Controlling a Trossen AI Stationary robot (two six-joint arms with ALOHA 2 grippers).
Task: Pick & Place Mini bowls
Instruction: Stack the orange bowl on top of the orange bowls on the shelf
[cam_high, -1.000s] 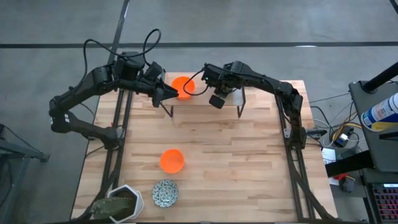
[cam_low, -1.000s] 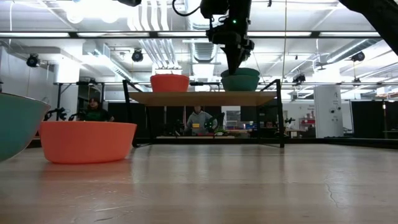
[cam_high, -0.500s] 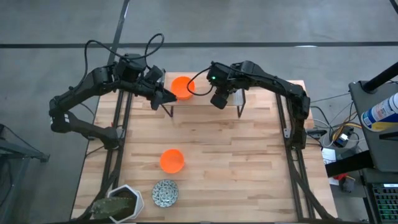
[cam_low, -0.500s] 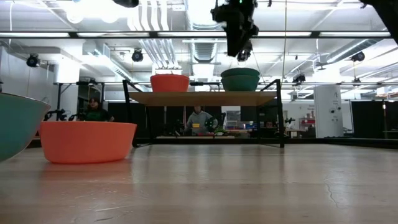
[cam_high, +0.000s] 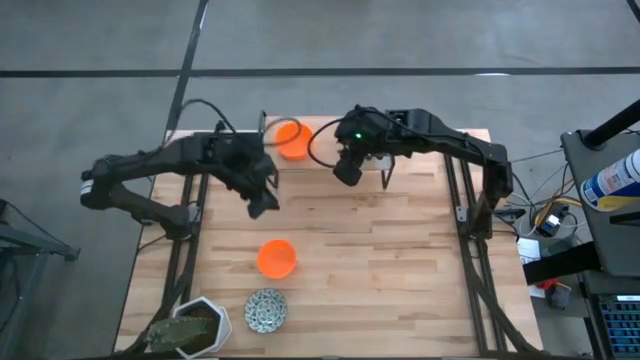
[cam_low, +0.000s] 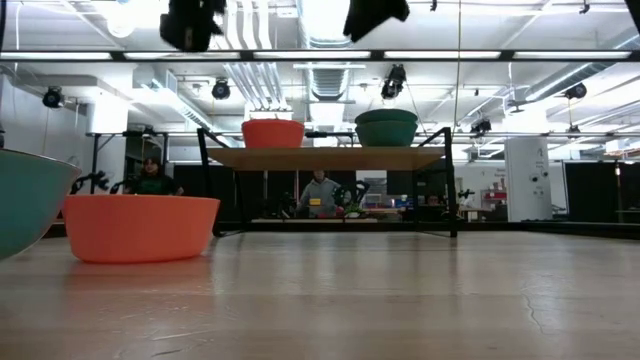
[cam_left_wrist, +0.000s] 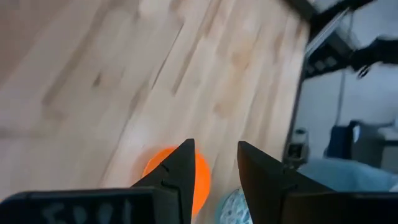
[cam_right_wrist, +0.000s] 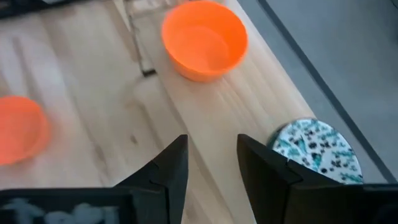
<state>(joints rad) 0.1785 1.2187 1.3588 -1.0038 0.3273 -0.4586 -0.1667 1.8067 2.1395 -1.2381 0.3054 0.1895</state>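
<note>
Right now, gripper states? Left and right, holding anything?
Left gripper: open, empty, above the table with an orange mini bowl beyond its fingers.
Right gripper: open, empty, raised near the shelf.

Orange bowl (cam_low: 140, 226) seen near left on table (cam_low: 400, 300); orange bowl (cam_low: 273, 133) and green bowl (cam_low: 386, 128) set on far shelf (cam_low: 325, 157).

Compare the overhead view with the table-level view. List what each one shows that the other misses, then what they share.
Overhead only: the white plant pot at a table corner. Table-level only: a dark green bowl on the shelf, and people in the room behind. Both: the orange bowl on the shelf, the orange bowl on the table, and the raised left gripper and right gripper.
</note>
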